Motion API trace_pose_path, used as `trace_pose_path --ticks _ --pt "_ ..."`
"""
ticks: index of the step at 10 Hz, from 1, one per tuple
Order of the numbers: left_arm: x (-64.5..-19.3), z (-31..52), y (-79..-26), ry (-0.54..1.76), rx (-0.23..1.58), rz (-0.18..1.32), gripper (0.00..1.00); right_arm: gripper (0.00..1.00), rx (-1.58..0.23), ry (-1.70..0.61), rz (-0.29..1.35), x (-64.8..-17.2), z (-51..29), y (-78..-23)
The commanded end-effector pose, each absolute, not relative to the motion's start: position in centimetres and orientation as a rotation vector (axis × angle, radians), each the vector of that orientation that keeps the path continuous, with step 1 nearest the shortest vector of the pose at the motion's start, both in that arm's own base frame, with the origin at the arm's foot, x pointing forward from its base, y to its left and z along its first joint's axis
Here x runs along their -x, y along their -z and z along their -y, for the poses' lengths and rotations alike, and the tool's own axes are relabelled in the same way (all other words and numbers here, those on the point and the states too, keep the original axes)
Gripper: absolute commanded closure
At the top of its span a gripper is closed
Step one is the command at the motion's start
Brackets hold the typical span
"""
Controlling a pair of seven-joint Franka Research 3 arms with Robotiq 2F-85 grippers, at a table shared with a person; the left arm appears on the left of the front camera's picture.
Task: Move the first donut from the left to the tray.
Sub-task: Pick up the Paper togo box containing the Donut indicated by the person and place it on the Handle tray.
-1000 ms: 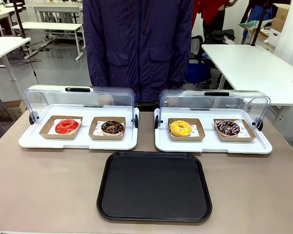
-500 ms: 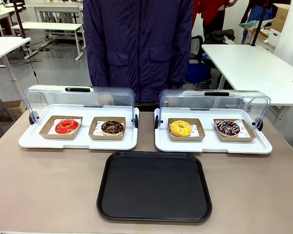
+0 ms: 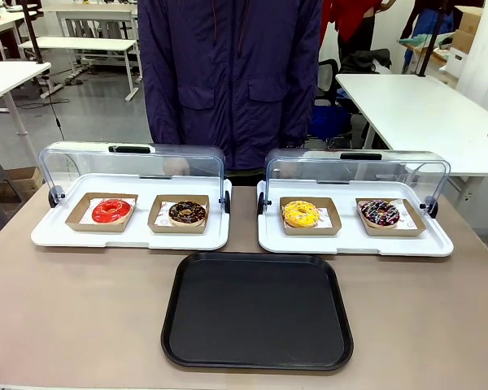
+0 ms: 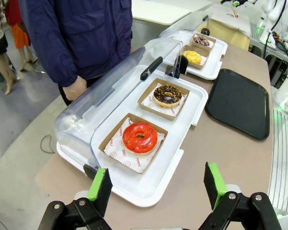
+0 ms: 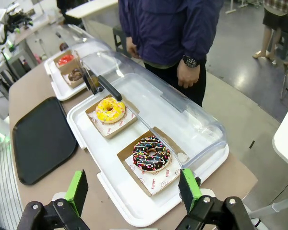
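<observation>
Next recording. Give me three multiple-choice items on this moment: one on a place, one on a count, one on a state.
1. The red-glazed donut, bound for the black tray, lies:
A. in a cardboard box on the left white tray
B. on the black tray
C. in an end effector

2. How many donuts are set out?
A. two
B. four
C. six

3. The left end effector is:
A. shut on a donut
B. shut on a lid handle
C. open, holding nothing

Answers:
1 A, the donut sits in its box on the white tray.
2 B, two boxed donuts lie in each white tray.
3 C, its jaws stand wide apart, gripping nothing.
</observation>
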State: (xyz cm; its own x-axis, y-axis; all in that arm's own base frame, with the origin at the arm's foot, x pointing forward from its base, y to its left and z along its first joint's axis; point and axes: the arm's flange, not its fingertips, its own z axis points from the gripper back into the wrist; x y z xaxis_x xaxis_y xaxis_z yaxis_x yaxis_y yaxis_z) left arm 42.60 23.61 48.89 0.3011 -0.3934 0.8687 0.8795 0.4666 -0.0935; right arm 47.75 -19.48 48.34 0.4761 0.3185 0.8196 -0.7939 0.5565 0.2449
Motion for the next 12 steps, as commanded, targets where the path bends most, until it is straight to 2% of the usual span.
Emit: trace_pose_path --ticks 1,12 --pt "-42.61 -23.53 -49.06 0.923 0.644 0.906 0.00 0.00 -0.680 -0.752 0.810 -47.66 19.41 -48.63" --pt "-42.61 -23.53 -49.06 0.923 0.644 0.906 0.00 0.00 -0.680 -0.752 0.810 -47.66 19.41 -48.63"
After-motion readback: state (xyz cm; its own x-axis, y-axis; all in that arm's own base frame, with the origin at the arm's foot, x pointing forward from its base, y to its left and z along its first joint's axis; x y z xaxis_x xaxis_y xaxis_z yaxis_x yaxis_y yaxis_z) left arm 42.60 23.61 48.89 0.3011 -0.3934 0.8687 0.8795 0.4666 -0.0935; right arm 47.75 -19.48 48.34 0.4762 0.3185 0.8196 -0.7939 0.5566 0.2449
